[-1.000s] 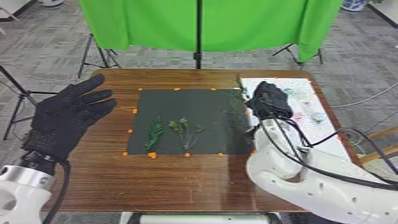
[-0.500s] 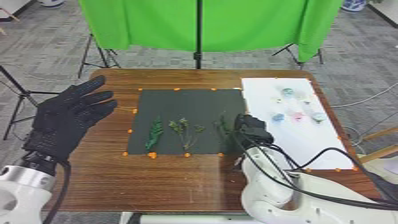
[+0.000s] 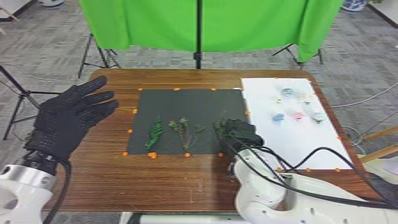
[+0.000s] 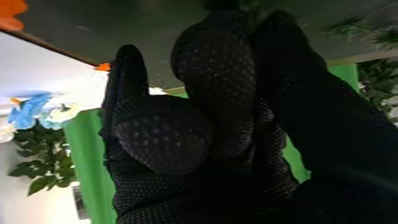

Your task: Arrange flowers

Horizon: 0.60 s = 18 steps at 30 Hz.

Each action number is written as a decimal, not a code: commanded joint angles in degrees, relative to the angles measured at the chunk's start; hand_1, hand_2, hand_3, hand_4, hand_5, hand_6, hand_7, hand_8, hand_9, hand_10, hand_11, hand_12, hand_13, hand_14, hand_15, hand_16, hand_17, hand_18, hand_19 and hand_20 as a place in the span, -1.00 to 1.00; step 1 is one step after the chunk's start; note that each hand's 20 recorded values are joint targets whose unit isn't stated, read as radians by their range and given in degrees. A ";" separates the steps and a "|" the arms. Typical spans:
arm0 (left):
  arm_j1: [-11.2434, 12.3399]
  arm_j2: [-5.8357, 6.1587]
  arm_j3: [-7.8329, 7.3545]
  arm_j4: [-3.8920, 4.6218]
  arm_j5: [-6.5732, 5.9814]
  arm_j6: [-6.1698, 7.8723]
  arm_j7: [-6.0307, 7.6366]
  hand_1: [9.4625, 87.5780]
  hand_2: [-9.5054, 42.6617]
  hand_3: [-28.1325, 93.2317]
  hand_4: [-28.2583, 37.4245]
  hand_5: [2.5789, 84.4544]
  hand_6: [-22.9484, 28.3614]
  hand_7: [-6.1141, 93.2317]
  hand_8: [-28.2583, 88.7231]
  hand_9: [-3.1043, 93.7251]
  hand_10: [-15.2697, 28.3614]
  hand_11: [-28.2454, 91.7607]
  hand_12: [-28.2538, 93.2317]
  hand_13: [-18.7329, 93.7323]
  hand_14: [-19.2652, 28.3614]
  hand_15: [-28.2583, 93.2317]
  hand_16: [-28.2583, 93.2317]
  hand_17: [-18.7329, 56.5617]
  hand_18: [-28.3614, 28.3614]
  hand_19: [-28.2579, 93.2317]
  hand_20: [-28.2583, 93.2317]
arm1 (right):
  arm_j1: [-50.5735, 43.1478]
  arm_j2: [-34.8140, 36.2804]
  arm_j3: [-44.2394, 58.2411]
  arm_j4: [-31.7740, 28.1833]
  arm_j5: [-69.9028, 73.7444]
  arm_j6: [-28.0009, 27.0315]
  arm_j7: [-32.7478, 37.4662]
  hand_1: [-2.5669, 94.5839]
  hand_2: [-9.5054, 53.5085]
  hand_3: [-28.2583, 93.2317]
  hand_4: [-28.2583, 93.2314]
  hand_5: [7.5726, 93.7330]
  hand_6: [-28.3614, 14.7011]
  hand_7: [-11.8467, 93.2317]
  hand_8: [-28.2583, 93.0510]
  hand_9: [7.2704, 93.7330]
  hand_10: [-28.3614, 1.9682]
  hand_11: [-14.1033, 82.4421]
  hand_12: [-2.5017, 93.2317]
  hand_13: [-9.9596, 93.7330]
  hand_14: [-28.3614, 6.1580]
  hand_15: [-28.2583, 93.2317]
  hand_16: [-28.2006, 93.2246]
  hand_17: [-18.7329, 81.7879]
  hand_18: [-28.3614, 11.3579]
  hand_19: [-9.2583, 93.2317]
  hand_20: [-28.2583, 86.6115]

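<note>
In the head view my right hand (image 3: 238,131) is low over the right part of the dark mat (image 3: 182,97), its fingers curled round a green sprig (image 3: 219,127). In the right wrist view the black fingers of my right hand (image 4: 213,65) meet near the mat, with a bit of green at their tips. A leafy green stem (image 3: 155,133) and a branched stem with small yellowish heads (image 3: 186,131) lie side by side on the mat. My left hand (image 3: 69,114) hangs open over the table's left edge.
On the white sheet (image 3: 275,135) at the right lie several small blue, pink and pale flower heads (image 3: 298,116). Orange markers edge mat and sheet. A green cloth (image 3: 151,25) on a stand hangs behind the brown table (image 3: 178,185).
My right hand has moved left and nearer the robot, from over the white sheet to the mat's right side, bringing the sprig along. The flower heads are uncovered. My left hand has barely moved.
</note>
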 commanded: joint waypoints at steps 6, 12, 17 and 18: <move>0.72 -0.77 0.27 0.02 0.26 0.54 -0.83 -0.66 -0.30 0.73 -0.96 -0.18 0.30 -0.58 -0.69 -0.31 0.66 -0.04 -0.38 -0.28 0.97 0.33 -0.72 -0.80 0.86 0.36 -0.40 | 0.83 -1.82 1.23 0.34 0.82 -1.58 0.16 -0.03 -1.00 0.63 -0.96 1.00 0.30 -0.34 -0.46 1.00 0.07 0.20 -0.67 0.88 0.16 0.62 -0.24 0.01 -0.72 1.00 -0.57; 1.69 -0.91 -0.42 -0.34 0.22 0.70 -0.44 -0.66 -0.30 0.73 -0.96 -0.18 0.31 -0.58 -0.69 -0.32 0.66 -0.04 -0.38 -0.28 0.97 0.33 -0.72 -0.80 0.86 0.36 -0.40 | 0.48 -0.57 2.49 -0.34 -1.03 0.53 1.04 -0.08 -1.00 0.65 -0.98 1.00 0.31 -0.34 -0.50 1.00 0.06 0.20 -0.67 0.88 0.15 0.63 -0.25 0.01 -0.73 1.00 -0.56; 1.68 -1.04 -0.18 -0.34 0.21 0.76 -0.31 -0.66 -0.30 0.73 -0.96 -0.18 0.31 -0.58 -0.69 -0.31 0.65 -0.03 -0.38 -0.28 0.97 0.33 -0.72 -0.80 0.86 0.36 -0.40 | -0.84 1.72 5.53 -1.25 -2.95 2.64 1.48 -0.10 -1.00 0.66 -0.98 1.00 0.32 -0.34 -0.52 1.00 0.05 0.20 -0.67 0.88 0.15 0.63 -0.25 0.01 -0.74 1.00 -0.56; 1.85 -1.10 -0.20 -0.36 0.23 0.87 -0.21 -0.66 -0.30 0.73 -0.96 -0.18 0.31 -0.58 -0.69 -0.31 0.65 -0.03 -0.38 -0.28 0.97 0.33 -0.72 -0.80 0.86 0.36 -0.40 | -1.20 2.07 6.39 -1.36 -2.56 2.85 1.16 -0.10 -1.00 0.66 -0.97 1.00 0.32 -0.34 -0.52 1.00 0.05 0.20 -0.67 0.88 0.15 0.63 -0.25 0.01 -0.74 1.00 -0.57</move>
